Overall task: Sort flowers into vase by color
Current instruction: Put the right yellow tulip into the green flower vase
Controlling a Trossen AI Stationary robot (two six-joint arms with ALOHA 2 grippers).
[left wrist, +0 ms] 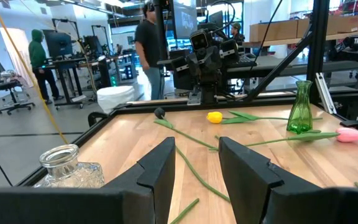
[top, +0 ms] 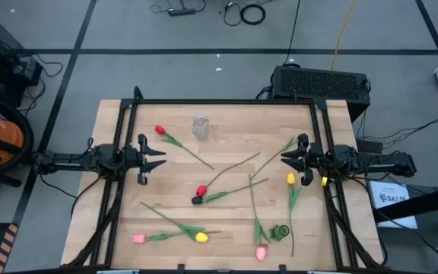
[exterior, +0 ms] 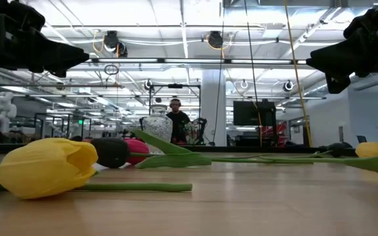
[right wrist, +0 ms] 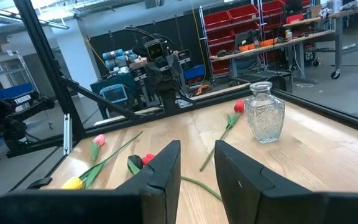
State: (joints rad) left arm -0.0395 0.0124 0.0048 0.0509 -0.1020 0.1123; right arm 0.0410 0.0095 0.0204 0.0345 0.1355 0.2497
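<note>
At frame centre the black tulip crosses a pink one; your parted, empty left gripper could snag two stems

Table: pale wood planking, smooth matt finish, framed at its edges by black metal rails. Clear vase: cut, faceted glass. Green vase: smooth, glossy glass. Tulips: matt, plastic-looking heads. Gripper fingers: matt black plastic.

In the low view, the yellow tulip up close is blurry, its stem is cut off at the left edge, and the black and red tulips behind it show to its right.
</note>
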